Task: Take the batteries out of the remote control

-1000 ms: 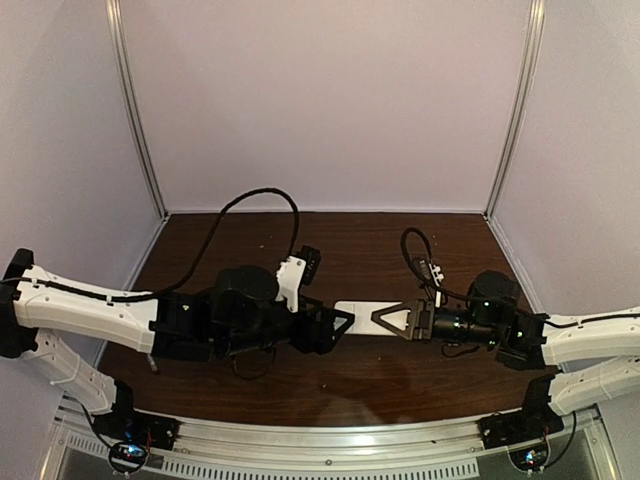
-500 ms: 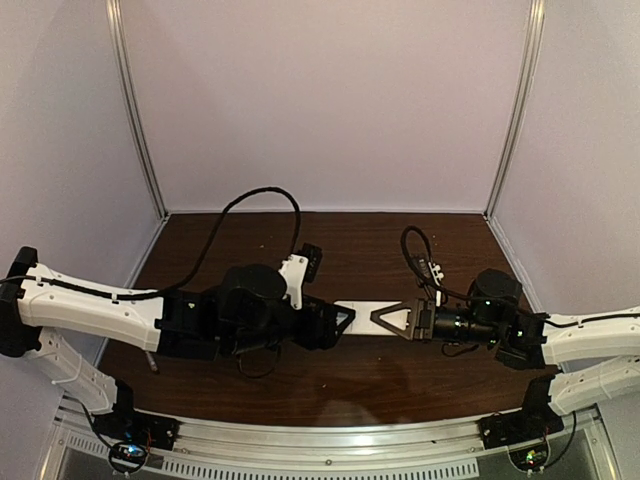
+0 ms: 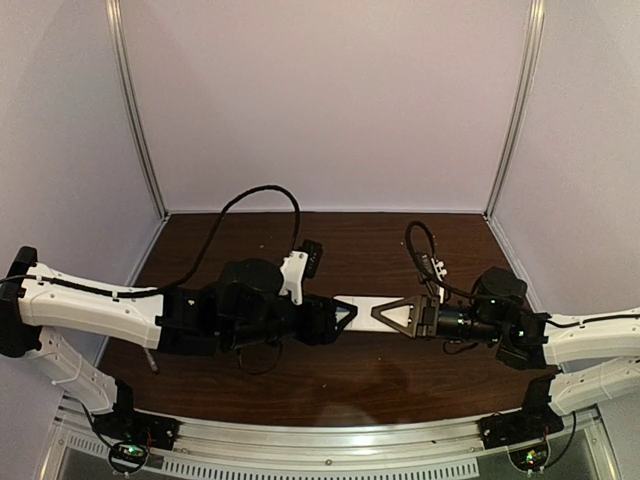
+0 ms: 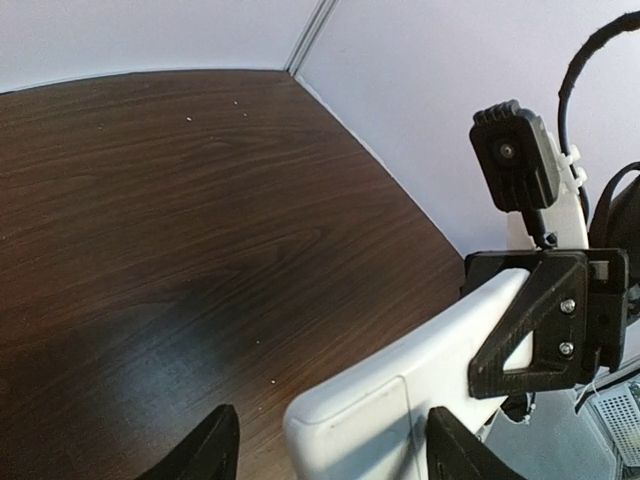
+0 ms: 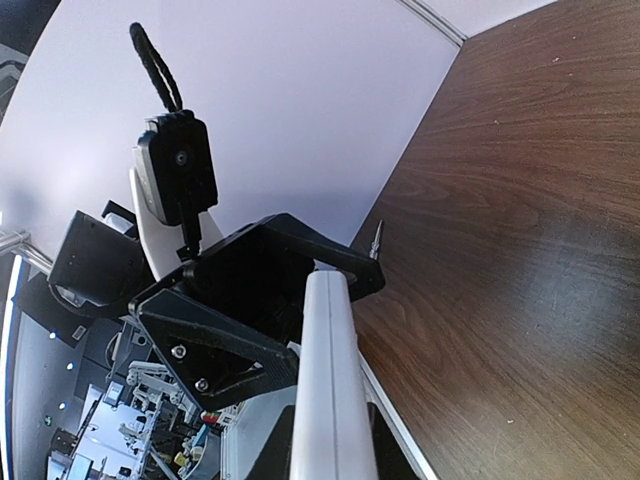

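One slim white rectangular plastic remote control [image 3: 362, 311] was in view. Two white-and-black robot arms were counted, the left arm [image 3: 90, 310] and the right arm [image 3: 590, 336]. They carried two black two-finger grippers, the left gripper [image 3: 345, 317] and the right gripper [image 3: 386, 316]. There was one dark brown wooden table [image 3: 350, 245] and one thin pale pointed tool [image 5: 377, 238]. Two looped black cables showed, the left cable [image 3: 255, 193] and the right cable [image 3: 410, 245]. Two silver metal corner posts stood behind, the left post [image 3: 137, 110] and the right post [image 3: 514, 110].

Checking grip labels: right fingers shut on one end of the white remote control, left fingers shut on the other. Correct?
Not quite: the left wrist view shows the left fingers open around that end, with a gap. The right fingers are shut on the remote control.
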Tool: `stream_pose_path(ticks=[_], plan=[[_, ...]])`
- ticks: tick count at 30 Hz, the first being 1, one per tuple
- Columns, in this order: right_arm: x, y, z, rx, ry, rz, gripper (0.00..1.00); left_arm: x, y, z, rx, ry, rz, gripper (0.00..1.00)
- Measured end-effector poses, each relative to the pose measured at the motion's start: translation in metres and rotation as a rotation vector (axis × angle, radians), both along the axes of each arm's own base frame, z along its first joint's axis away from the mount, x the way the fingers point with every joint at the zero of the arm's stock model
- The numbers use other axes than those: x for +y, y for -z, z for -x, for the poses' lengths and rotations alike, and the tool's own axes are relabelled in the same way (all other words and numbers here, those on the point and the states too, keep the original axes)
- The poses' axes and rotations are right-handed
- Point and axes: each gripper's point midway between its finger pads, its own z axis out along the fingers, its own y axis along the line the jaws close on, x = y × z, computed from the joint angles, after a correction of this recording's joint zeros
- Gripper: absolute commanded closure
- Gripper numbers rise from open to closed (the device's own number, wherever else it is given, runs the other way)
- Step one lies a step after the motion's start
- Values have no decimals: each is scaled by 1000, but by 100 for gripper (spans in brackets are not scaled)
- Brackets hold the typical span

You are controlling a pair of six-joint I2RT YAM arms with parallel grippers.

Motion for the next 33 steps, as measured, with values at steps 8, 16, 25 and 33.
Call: stream_pose_path(ticks=[8,16,25,33], plan=[[-1,-5,2,-3,-8,-14,100,-5,-5,5,8,33,28,46],[-2,-8,3,-8,-9,-23,100,-8,-8,7,7,47,49,50],[-3,-9,2,-11,-6,-26,100,-8,-9,7,6,52,60,56],[-3,-10,2,-13,-4,-28,100,-8,-11,7,4,51,69,60]])
